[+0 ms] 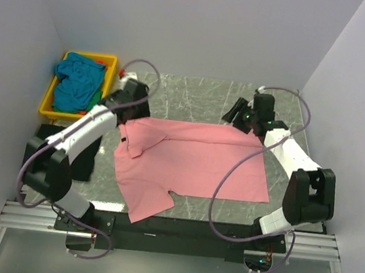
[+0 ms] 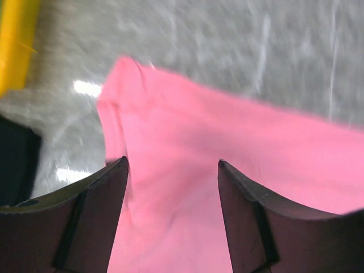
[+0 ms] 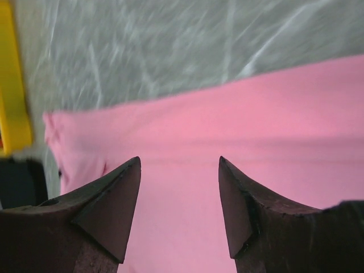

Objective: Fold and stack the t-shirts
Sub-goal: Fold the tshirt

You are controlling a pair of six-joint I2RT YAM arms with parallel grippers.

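Observation:
A salmon pink t-shirt (image 1: 196, 164) lies spread on the marble table, collar toward the left and one sleeve (image 1: 148, 202) hanging toward the near edge. My left gripper (image 1: 131, 108) hovers over the shirt's far left corner; in the left wrist view the gripper (image 2: 172, 164) is open, with only pink cloth (image 2: 187, 148) below it. My right gripper (image 1: 236, 114) is at the far edge on the right side. It (image 3: 179, 160) is open too, above the pink cloth (image 3: 239, 119). A teal blue t-shirt (image 1: 77, 78) lies crumpled in the tray, with bits of green (image 1: 92, 104) and orange-red (image 1: 102, 63) beside it.
The yellow tray (image 1: 91, 55) stands at the far left corner against the wall, and it also shows as the yellow tray edge (image 2: 14, 40) and the yellow tray side (image 3: 11, 96). White walls close in the table on the left, back and right. Arm cables loop over the shirt's right part.

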